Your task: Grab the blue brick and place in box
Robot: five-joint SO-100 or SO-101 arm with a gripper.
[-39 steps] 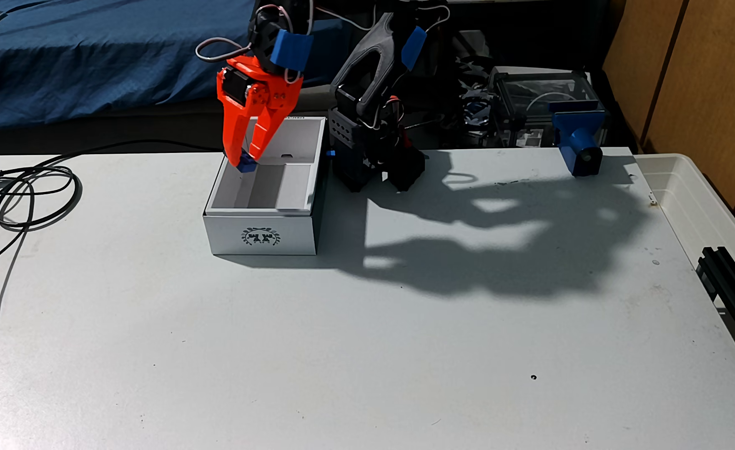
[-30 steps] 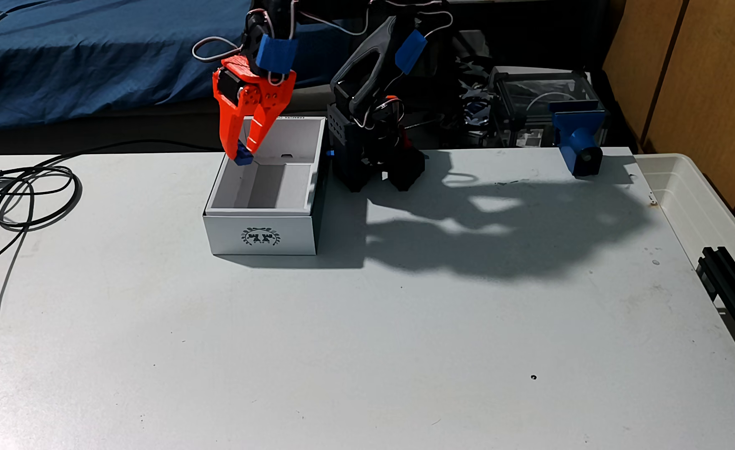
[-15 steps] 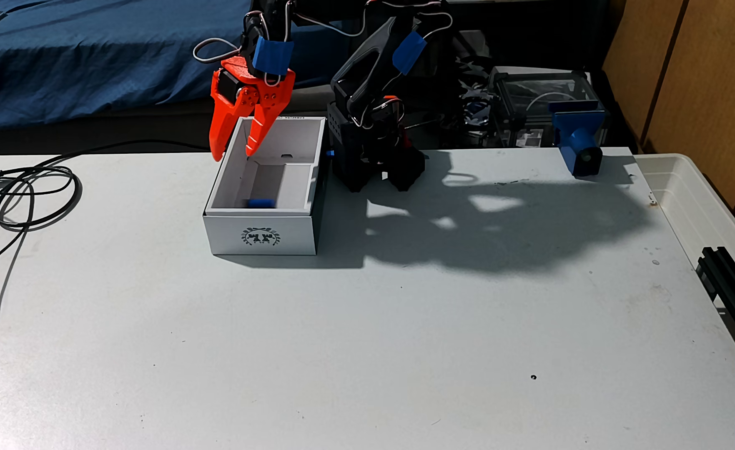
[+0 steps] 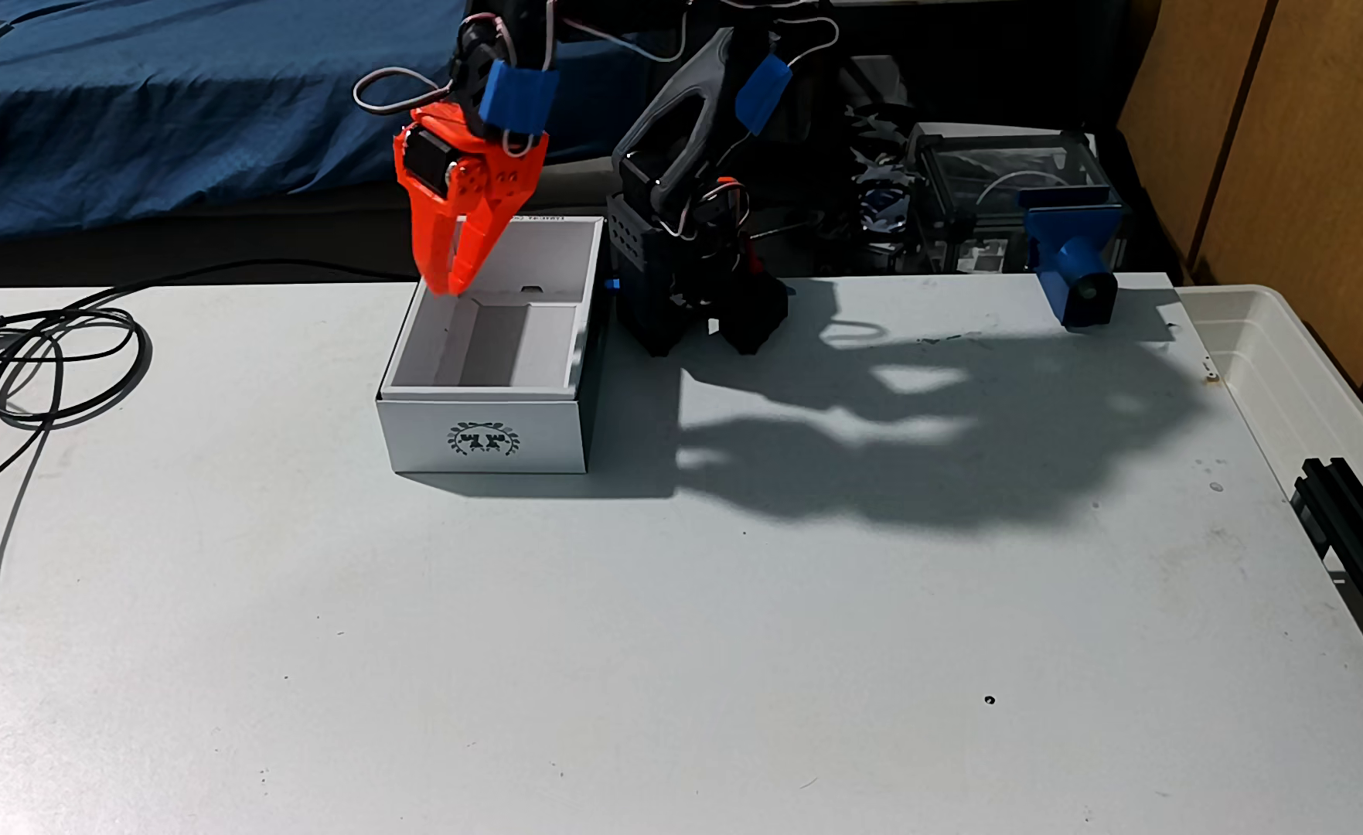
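In the fixed view, the orange pincer (image 4: 450, 287) points down over the far left corner of the white cardboard box (image 4: 488, 437), its two fingers brought together at the tips with nothing between them. The box sits on the pale tabletop (image 4: 662, 642), open side up, its wreath emblem below and nearer the camera than the pincer. The blue brick cannot be made out; the box's near wall hides part of the floor inside. Right of the pincer stands the black arm base (image 4: 694, 305).
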